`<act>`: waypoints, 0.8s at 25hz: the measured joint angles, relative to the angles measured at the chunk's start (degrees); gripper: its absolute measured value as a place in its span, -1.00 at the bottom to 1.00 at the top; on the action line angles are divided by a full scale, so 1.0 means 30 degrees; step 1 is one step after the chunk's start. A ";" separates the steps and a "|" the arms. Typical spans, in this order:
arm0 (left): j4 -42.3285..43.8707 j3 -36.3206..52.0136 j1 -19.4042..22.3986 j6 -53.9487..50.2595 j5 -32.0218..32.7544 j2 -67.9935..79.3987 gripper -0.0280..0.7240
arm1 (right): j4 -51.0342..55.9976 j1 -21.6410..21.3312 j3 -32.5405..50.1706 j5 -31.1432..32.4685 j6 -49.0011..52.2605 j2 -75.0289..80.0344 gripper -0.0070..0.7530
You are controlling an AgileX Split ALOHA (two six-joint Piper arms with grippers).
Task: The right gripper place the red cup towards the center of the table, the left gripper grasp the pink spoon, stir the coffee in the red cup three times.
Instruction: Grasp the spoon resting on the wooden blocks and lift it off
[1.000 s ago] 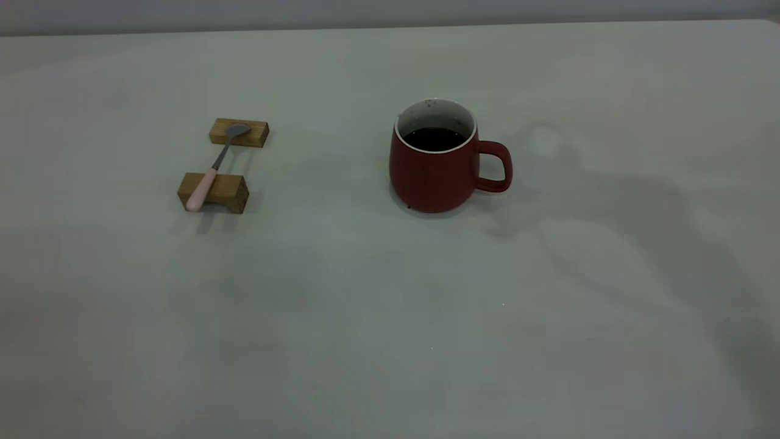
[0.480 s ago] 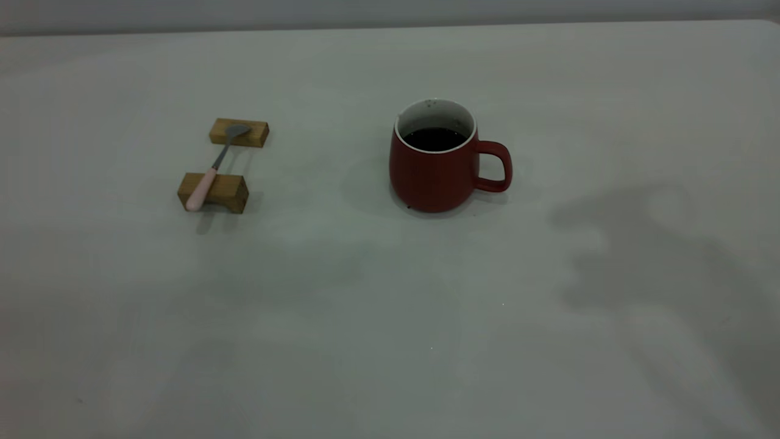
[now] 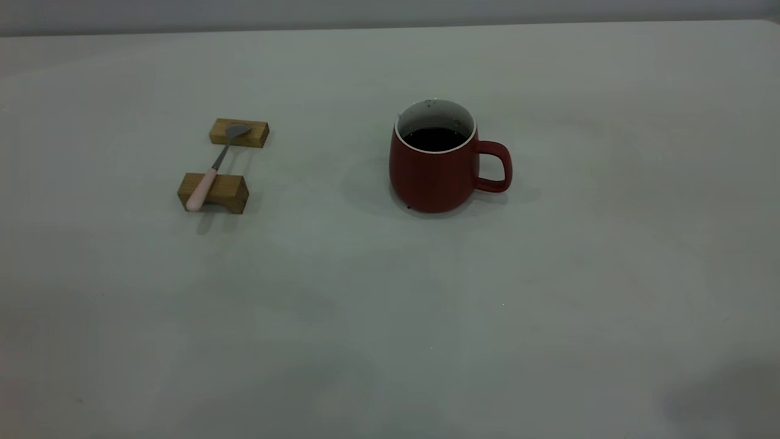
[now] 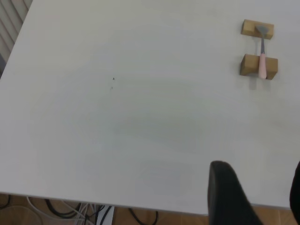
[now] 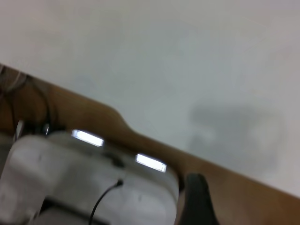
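Arm shadow gone from beside red cup; left gripper (fingers apart) far from pink spoon; right gripper mostly open.

1. A plain grey wall runs behind the counter's far edge.
2. Past the near edge, the left wrist view shows brown floor with dark and white cables.
3. The right wrist view shows a white device on brown floor.
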 joint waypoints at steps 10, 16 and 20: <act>0.0000 0.0000 0.0000 0.0000 0.0000 0.0000 0.15 | -0.0957 -0.3081 0.4835 -0.0797 0.0083 -1.1861 0.58; 0.0000 0.0000 0.0000 0.0020 0.0000 0.0000 0.15 | -0.1460 -0.3288 0.5947 -0.0845 0.0390 -1.3983 0.58; 0.0000 0.0000 0.0000 0.0020 0.0000 0.0000 0.15 | -0.1530 -0.3288 0.6143 -0.0869 0.0515 -1.4603 0.58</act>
